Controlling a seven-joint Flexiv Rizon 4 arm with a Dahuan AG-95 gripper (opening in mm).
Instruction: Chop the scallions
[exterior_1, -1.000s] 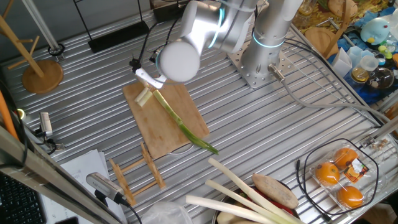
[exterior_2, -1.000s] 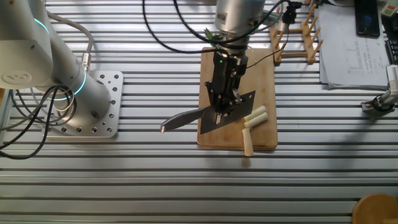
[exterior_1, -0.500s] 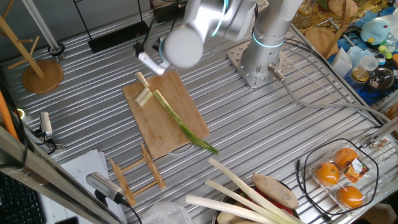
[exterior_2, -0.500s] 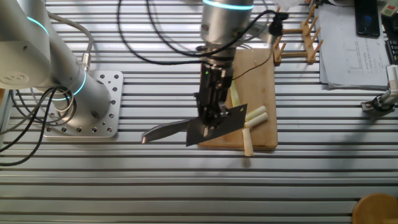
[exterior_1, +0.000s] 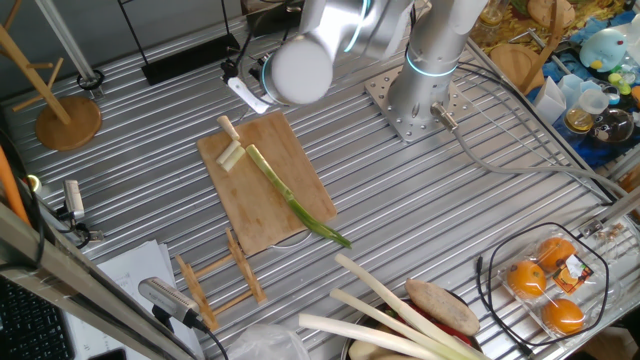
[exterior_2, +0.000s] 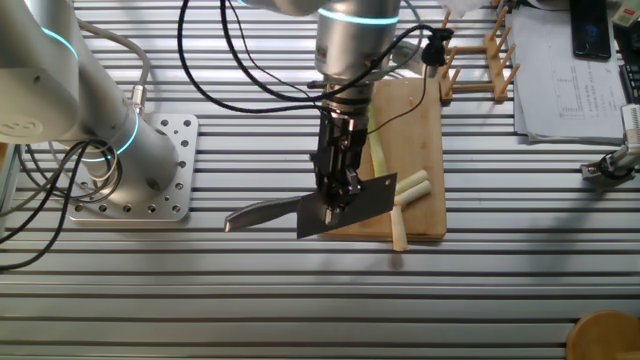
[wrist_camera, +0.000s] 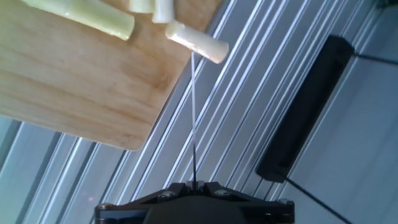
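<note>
**Knife held above the board's edge, scallion cut at its pale end**

On the ribbed metal desk (exterior_1: 420, 200) the bamboo cutting board (exterior_1: 290, 205) carries the scallions (exterior_1: 285, 198): one long stalk lying along it, its dark green tip past the board's near edge, with short pale cut pieces (exterior_2: 408, 190) at the far end, one hanging over the rim. The gripper (exterior_2: 338, 190) hangs over the board's side, jaws pinching a knife (exterior_2: 300, 210) whose handle points out over the desk. To the right sit leek-like stalks (exterior_1: 390, 300) and bagged oranges (exterior_1: 545, 280). No readable writing shows
</note>
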